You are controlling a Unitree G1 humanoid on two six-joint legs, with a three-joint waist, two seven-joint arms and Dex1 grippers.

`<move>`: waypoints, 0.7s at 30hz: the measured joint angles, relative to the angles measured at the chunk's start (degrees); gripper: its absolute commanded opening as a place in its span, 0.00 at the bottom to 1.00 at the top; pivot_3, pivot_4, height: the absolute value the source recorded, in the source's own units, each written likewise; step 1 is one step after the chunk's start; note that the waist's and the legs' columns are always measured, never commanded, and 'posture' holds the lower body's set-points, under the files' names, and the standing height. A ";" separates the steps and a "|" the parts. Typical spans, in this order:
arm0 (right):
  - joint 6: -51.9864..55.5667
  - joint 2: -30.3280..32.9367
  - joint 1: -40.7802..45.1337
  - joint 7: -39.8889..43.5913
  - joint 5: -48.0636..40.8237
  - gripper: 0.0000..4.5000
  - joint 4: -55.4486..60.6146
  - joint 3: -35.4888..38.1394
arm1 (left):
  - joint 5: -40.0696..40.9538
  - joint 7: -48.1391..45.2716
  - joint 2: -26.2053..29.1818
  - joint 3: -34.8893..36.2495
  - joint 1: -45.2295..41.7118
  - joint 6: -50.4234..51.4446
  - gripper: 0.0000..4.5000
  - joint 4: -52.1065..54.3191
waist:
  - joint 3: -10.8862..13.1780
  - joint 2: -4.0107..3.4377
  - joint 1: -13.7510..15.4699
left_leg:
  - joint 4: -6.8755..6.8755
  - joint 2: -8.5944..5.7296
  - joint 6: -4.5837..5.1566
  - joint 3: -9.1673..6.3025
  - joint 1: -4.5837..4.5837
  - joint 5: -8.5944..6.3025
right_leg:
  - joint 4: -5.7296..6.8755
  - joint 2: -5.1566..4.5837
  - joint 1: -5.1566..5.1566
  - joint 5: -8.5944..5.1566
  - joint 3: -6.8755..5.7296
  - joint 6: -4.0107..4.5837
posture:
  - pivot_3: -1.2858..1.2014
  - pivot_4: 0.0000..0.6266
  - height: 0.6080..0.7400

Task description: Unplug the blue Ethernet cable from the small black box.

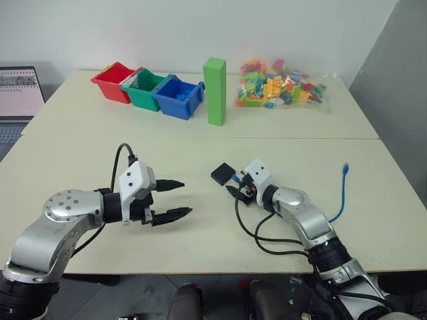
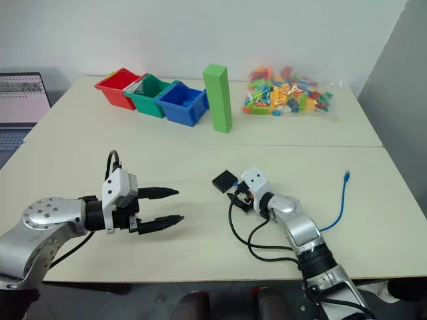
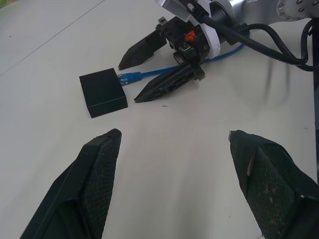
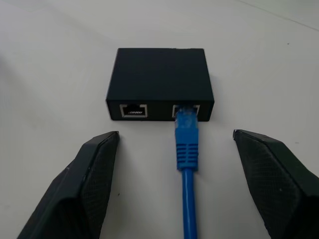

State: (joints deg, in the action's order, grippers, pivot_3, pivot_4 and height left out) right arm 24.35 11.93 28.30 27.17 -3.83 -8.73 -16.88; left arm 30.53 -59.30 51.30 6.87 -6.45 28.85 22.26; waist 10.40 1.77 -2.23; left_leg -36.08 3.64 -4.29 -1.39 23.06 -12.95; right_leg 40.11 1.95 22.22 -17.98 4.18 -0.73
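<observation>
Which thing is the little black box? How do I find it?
Look at the near table, in front of the tall green block. The small black box lies flat between the two end effectors. Only it has a blue Ethernet cable plugged into its side.

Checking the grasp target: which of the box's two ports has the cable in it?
On the small black box, the port nearer the right tool's right finger holds the blue Ethernet cable; the other port is empty.
</observation>
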 measured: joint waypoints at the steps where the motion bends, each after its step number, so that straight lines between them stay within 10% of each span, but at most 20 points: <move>1: 0.02 0.00 0.16 0.03 0.32 0.63 -0.13 0.00 | -0.20 -0.07 0.00 0.04 0.13 -0.41 0.82 -0.12 | 0.00 0.00 0.07 | 0.00 0.00 0.00 -0.01 -0.01 0.00 | 0.00 0.00 -0.01 0.00 -0.01 0.00 | 0.52 0.24 1.00; 13: -2.49 3.71 1.05 3.28 3.89 0.06 0.69 -2.88 | 1.58 2.03 -4.08 1.72 -1.19 1.14 0.82 -7.76 | -0.02 0.01 0.46 | -0.03 -0.02 0.01 -0.03 0.00 0.00 | 0.01 -0.01 -0.03 -0.06 -0.05 -0.10 | 0.52 0.24 1.00; 21: -17.32 12.15 2.41 11.09 9.14 0.05 2.28 -5.42 | 10.38 4.10 -8.18 2.64 -8.54 12.24 0.82 -13.08 | -0.01 0.00 0.29 | -0.01 -0.02 0.01 -0.03 0.06 0.00 | 0.00 0.00 0.02 0.00 -0.05 -0.01 | 0.52 0.24 1.00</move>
State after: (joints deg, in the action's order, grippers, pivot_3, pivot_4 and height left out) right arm 7.03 24.08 30.71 38.26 5.32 -6.46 -22.31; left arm 40.92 -55.20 43.13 9.51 -15.00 41.09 9.18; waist 10.39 1.77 -1.94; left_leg -36.09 3.63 -4.29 -1.42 23.12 -12.95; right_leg 40.11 1.95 22.23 -17.98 4.13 -0.74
